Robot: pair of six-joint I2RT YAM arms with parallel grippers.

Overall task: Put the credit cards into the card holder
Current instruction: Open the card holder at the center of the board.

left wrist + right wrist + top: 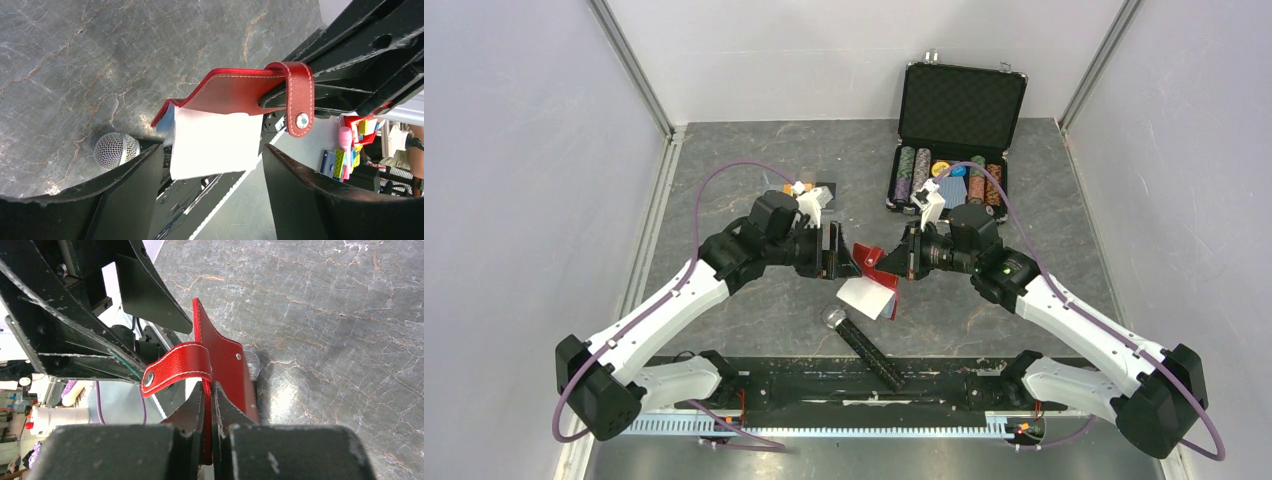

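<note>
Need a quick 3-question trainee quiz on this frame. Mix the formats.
1. Which pincer clamps the card holder? A) left B) right C) both
2. True or false: the left pincer is shut on a card.
3. Fill in: the mesh-headed object lying near the card holder is a ____.

Key:
1. B. The right pincer is closed on its red flap.
2. False. Its jaws stand wide apart.
3. microphone
</note>
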